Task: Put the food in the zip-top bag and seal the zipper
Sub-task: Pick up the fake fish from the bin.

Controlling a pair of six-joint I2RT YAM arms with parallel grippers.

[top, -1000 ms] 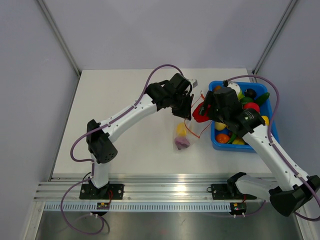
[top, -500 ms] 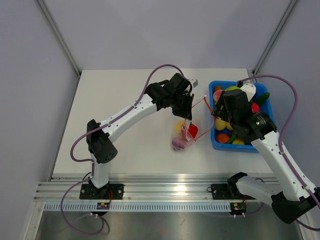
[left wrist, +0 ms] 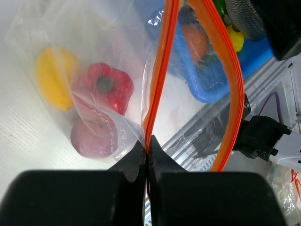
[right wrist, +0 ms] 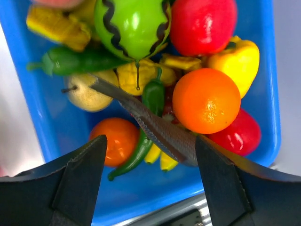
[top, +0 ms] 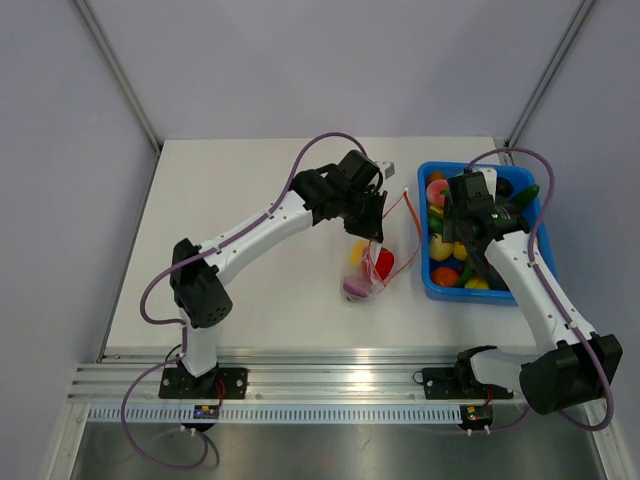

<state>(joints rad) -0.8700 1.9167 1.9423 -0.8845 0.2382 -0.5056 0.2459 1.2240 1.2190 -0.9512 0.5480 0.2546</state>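
Observation:
My left gripper [top: 374, 226] is shut on the orange-red zipper [left wrist: 159, 70] of the clear zip-top bag [top: 368, 268] and holds its mouth open above the table. Inside the bag lie a yellow piece [left wrist: 55, 77], a red pepper [left wrist: 104, 87] and a purple piece [left wrist: 91, 136]. My right gripper [top: 470, 235] is open and empty above the blue bin [top: 434, 283]. Below it are more food toys: an orange [right wrist: 206, 100], a tomato [right wrist: 120, 139], a green striped melon [right wrist: 133, 24], a red ball [right wrist: 203, 23], green chillies [right wrist: 143, 136].
The blue bin [right wrist: 51, 141] stands at the right of the white table, full of several toys, with a grey fish-like piece [right wrist: 155, 127] on top. The bag's far zipper strip [top: 407, 208] arches toward the bin. An aluminium rail [top: 330, 385] runs along the near edge.
My right gripper let the red pepper drop into the bag, then moved back right over the bin, open and empty. The left gripper kept its hold on the zipper.

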